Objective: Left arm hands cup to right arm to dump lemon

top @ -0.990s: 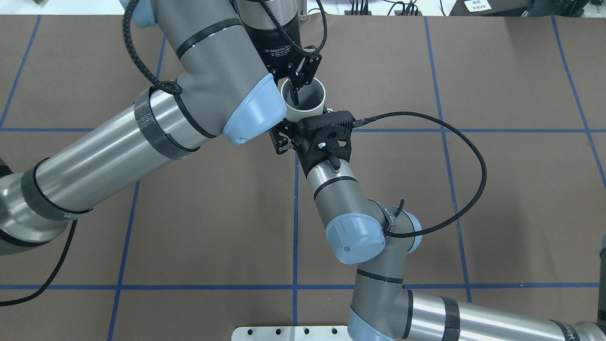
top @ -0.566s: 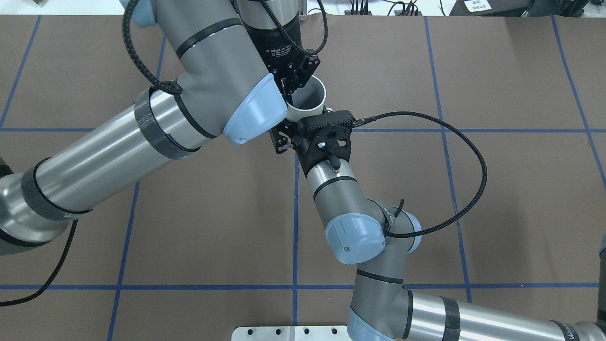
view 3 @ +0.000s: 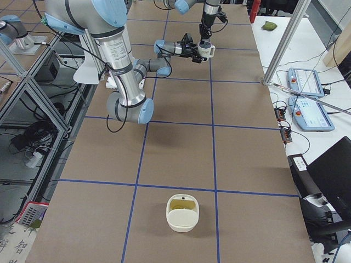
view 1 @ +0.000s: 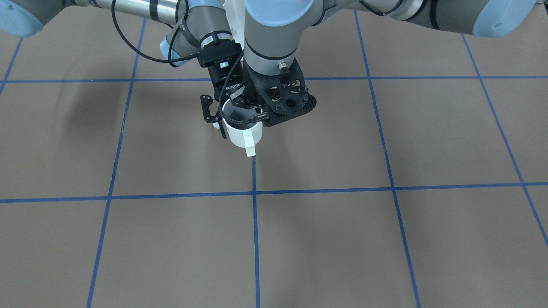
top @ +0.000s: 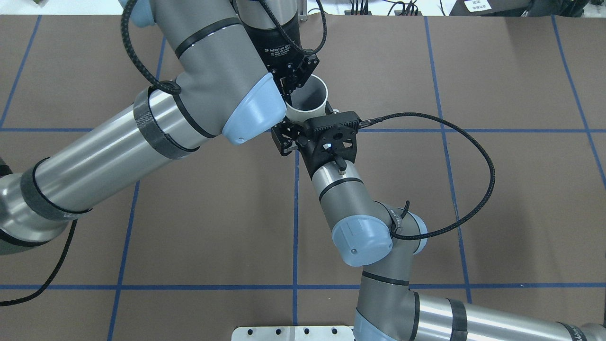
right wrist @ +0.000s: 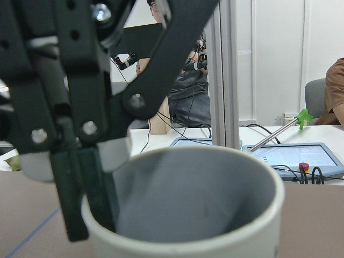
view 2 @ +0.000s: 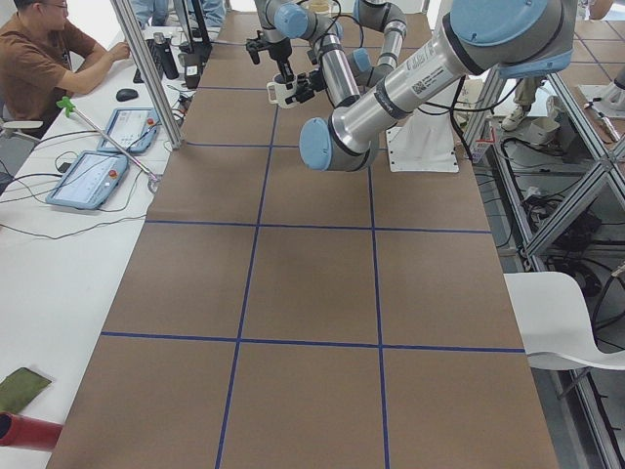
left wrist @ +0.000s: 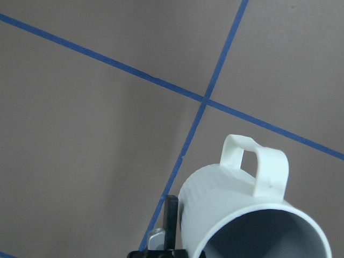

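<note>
Seen from overhead, the thick left arm [top: 142,128] comes in from the left and bends toward the cup [top: 310,97]. The left gripper [top: 288,90] reaches down on the cup from above. It is closed on the left part of the rim, one finger inside and one outside. The cup is a white mug with a grey inside. It hangs upright above the brown table [top: 473,199], its handle turned away from the robot. Its bottom is hidden, so I cannot tell if the lemon lies in it. On the robot's side of the cup is the right gripper [top: 310,118], lying level and spread wide, with the cup's body between its fingers. I cannot tell whether they touch the wall. The right arm [top: 352,208] leads away from the cup to the lower right. Well apart from the cup, toward the robot's right end of the table, stands a white bowl [view 3: 181,222] with something yellow-green in it.
</note>
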Available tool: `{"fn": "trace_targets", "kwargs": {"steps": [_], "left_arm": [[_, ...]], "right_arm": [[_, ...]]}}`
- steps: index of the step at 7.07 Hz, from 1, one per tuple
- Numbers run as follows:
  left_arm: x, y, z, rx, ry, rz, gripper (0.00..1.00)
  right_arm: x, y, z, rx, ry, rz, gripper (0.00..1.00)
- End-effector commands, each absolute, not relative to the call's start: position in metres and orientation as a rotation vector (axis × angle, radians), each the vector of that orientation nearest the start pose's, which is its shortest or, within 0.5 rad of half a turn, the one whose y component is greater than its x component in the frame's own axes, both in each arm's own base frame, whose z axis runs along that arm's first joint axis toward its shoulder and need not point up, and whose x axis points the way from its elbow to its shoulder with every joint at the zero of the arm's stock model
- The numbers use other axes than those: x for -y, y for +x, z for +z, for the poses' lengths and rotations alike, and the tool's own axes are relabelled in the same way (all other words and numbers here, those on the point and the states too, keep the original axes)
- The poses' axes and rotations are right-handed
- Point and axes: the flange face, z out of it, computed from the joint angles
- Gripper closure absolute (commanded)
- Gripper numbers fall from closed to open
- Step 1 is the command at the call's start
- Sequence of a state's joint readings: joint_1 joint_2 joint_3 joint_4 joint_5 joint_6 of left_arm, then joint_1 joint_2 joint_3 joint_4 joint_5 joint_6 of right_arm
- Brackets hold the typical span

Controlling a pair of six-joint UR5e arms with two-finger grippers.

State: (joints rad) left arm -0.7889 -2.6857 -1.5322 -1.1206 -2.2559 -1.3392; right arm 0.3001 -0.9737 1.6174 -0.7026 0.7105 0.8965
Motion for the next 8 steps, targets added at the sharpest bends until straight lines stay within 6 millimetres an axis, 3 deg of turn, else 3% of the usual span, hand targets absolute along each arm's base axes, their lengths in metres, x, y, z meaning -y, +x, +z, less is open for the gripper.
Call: {"fn": "trace_targets", "kwargs": {"steps": [1, 5, 8], "left_arm": [[0.546, 0.434, 0.008, -0.849, -0.281, -0.314, 1.00], [0.563, 0.413, 0.006, -0.858, -0.267, -0.350, 1.00], [0.587, 0.374, 0.006, -0.881, -0.235, -0.387, 1.00]], "right_arm": [[0.372, -0.520, 0.189, 0.924, 1.243, 0.348, 0.00], [0.331, -0.536, 0.196, 0.927, 1.242, 0.337, 0.00], [0.318, -0.514, 0.199, 0.947, 1.240, 0.323, 0.00]]}}
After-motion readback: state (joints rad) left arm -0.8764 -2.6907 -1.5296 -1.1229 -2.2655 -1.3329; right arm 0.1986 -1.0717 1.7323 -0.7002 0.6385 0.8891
